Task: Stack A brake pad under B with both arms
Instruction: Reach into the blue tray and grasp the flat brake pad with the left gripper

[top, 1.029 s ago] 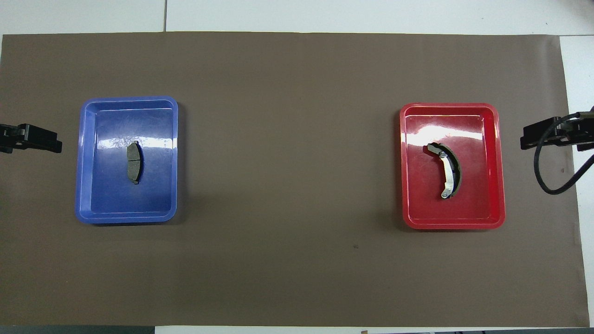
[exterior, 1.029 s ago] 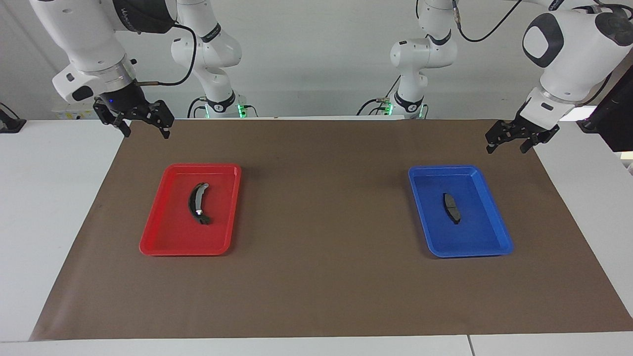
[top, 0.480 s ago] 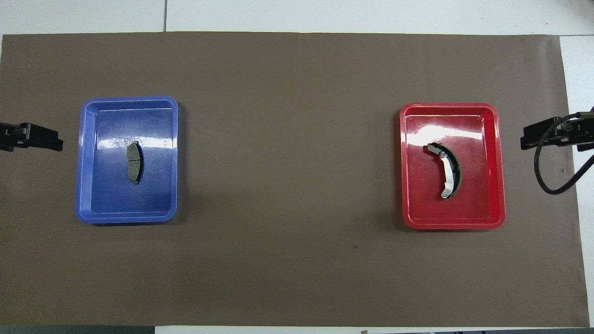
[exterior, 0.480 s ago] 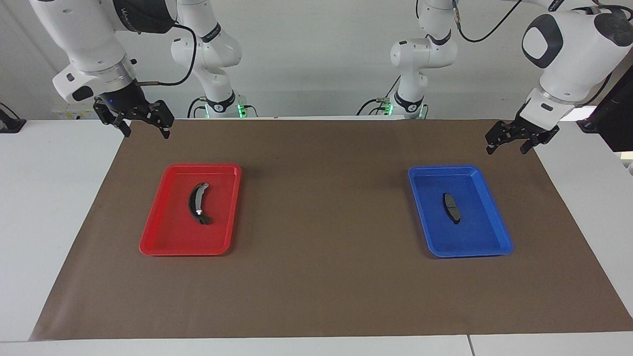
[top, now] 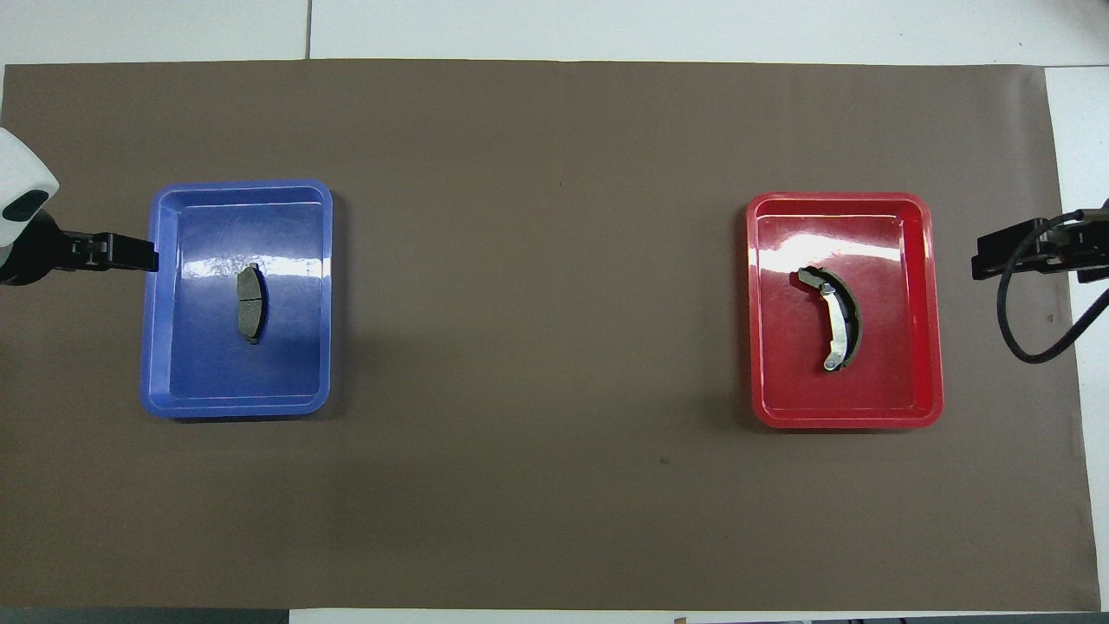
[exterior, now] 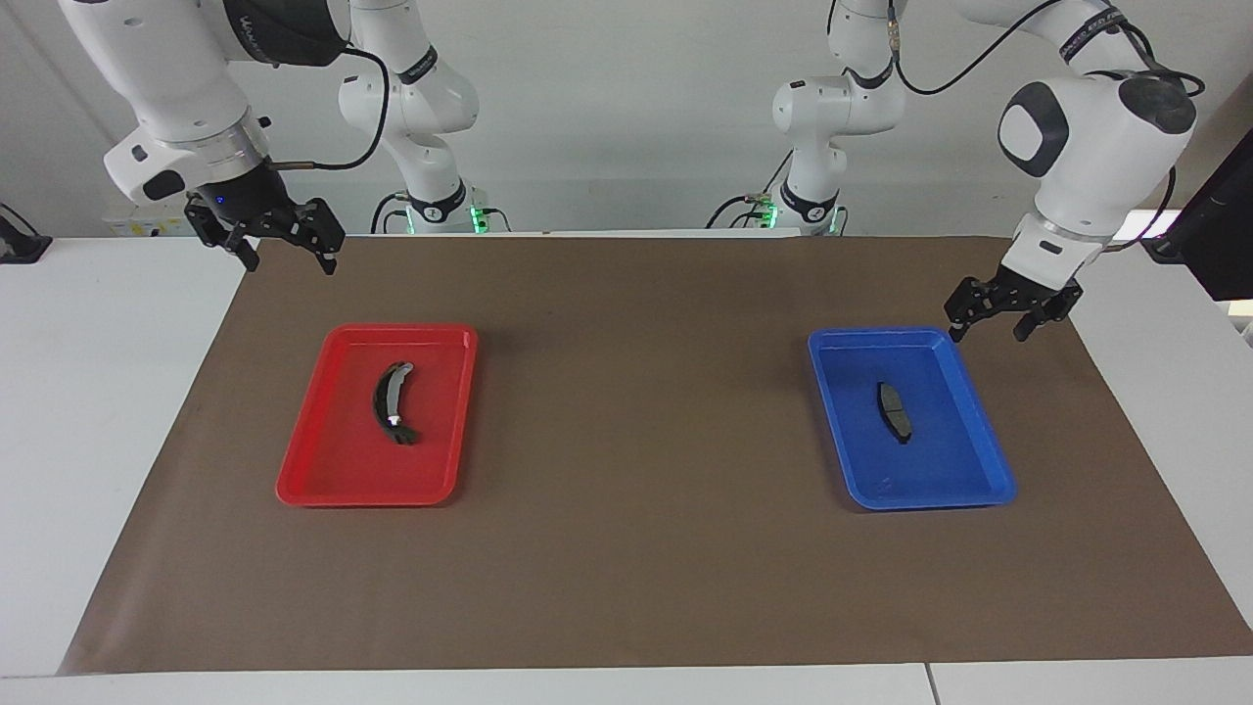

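The short dark grey brake pad A (exterior: 893, 411) lies flat in the blue tray (exterior: 930, 504) at the left arm's end of the table; it also shows in the overhead view (top: 249, 302). The long crescent piece B (exterior: 391, 402), with a light strip, lies in the red tray (exterior: 362, 497) at the right arm's end; it also shows in the overhead view (top: 837, 317). My left gripper (exterior: 987, 331) is open and empty, in the air over the blue tray's outer edge (top: 143, 256). My right gripper (exterior: 291, 262) is open and empty, over the mat's edge beyond the red tray, and waits.
A brown mat (exterior: 636, 548) covers the table between the two trays (top: 537, 347). A black cable (top: 1014, 321) loops beside the right gripper (top: 979, 260). White table surface (exterior: 98, 392) borders the mat at both ends.
My left gripper has moved down and in toward the blue tray, reaching its outer edge. The right arm, both trays and both brake pieces have not moved.
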`<state>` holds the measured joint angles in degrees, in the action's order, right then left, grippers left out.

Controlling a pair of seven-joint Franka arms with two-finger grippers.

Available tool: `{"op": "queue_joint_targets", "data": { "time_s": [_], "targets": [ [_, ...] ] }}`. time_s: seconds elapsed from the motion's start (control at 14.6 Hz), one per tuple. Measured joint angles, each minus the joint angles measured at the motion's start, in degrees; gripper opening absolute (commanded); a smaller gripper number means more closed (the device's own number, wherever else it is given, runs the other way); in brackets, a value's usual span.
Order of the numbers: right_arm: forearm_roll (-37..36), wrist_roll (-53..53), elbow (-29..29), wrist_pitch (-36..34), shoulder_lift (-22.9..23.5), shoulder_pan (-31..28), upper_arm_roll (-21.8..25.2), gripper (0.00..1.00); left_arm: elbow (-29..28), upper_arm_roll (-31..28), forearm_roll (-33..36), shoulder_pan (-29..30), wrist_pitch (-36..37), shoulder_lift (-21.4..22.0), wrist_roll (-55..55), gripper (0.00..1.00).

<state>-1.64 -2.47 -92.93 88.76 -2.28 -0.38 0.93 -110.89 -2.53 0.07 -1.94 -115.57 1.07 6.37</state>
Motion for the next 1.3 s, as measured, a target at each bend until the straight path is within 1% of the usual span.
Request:
{"op": "queue_joint_targets", "data": {
  "time_s": [0.14,0.27,0.55,0.82,1.1,1.3],
  "targets": [
    [0.0,0.0,0.0,0.0,0.0,0.0,0.0,1.00,-2.9,0.1,0.0,-0.1,-5.3,-1.3,0.0,0.97],
    [0.0,0.0,0.0,0.0,0.0,0.0,0.0,1.00,-4.8,0.1,0.0,-0.1,-10.2,-4.1,0.0,0.97],
    [0.0,0.0,0.0,0.0,0.0,-0.1,0.2,1.00,-5.8,0.2,0.0,-1.1,-15.9,-9.5,-1.1,0.97],
    [0.0,0.0,0.0,-0.6,0.0,-0.6,0.4,1.00,-10.4,0.1,0.0,-1.6,-24.5,-11.9,-1.9,0.97],
    [0.0,0.0,-1.5,3.5,0.0,-0.5,0.3,1.00,-11.5,0.1,0.0,-1.6,-25.5,-13.3,-2.1,0.97],
    [0.0,0.3,-5.2,6.2,-0.2,-0.4,-0.1,1.00,-13.0,0.1,0.0,-1.6,-25.5,-13.4,-3.8,0.97]
  ]
}}
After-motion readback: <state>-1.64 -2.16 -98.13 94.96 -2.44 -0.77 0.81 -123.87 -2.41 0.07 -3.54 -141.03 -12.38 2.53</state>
